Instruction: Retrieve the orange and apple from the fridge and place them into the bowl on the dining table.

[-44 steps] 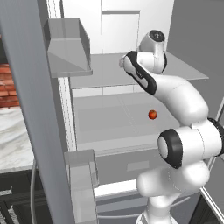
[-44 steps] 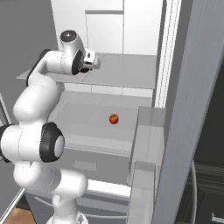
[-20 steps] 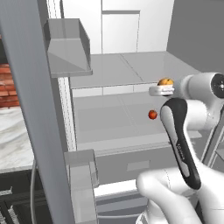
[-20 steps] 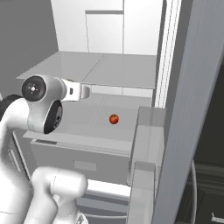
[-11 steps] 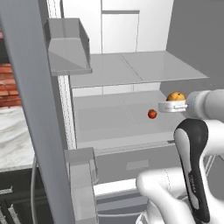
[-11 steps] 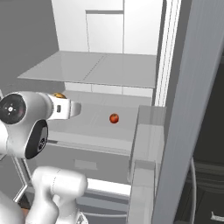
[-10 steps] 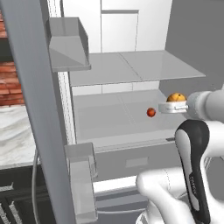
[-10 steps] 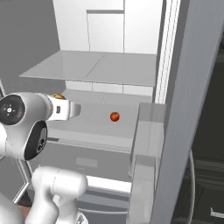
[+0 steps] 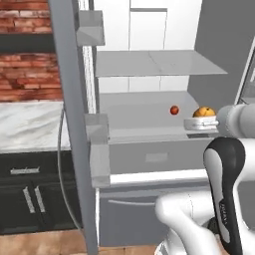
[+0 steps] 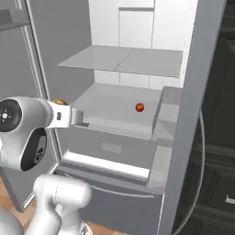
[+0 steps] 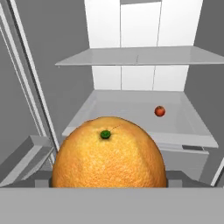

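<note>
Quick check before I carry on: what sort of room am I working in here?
A home kitchen, most likely, though rendered. The fridge stands open with grey shelves and an apple inside; beside it are a marble counter, black cabinets and a brick wall.

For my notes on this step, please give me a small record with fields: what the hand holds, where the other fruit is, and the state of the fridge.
hand: closed on the small bright orange ball, outside the fridge front
apple: small dark red round fruit lies alone on the lower grey shelf
fridge: tall grey fridge stands with doors open, white inside
task progress: orange taken out, apple not yet
</note>
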Motion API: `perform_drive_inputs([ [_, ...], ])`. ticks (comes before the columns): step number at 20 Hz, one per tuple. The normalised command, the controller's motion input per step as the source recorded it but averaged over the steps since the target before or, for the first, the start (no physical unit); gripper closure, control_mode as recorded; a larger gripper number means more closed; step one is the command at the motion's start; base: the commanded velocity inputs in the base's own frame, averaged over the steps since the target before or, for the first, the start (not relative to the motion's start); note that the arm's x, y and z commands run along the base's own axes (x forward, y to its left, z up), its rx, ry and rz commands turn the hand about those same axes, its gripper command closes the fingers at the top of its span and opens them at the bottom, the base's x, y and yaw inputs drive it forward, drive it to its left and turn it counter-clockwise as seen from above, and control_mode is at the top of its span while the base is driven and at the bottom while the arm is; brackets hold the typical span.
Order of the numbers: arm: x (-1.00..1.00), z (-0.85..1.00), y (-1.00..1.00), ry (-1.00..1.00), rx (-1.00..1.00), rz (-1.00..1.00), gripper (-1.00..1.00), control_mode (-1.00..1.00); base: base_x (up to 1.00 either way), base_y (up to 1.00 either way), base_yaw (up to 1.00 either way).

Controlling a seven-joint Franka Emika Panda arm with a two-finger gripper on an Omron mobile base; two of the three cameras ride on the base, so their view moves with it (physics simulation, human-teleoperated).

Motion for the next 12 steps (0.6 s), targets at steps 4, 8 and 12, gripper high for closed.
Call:
perform_drive_inputs([
  [4, 0.0, 0.0, 0.0, 0.0, 0.0, 0.0, 1.0, 1.0, -0.61, -0.09, 0.46],
  [8, 0.0, 0.0, 0.0, 0.0, 0.0, 0.0, 1.0, 1.0, -0.49, -0.36, 0.6],
  [12, 0.0, 0.0, 0.0, 0.0, 0.0, 0.0, 1.0, 1.0, -0.59, -0.63, 0.68],
])
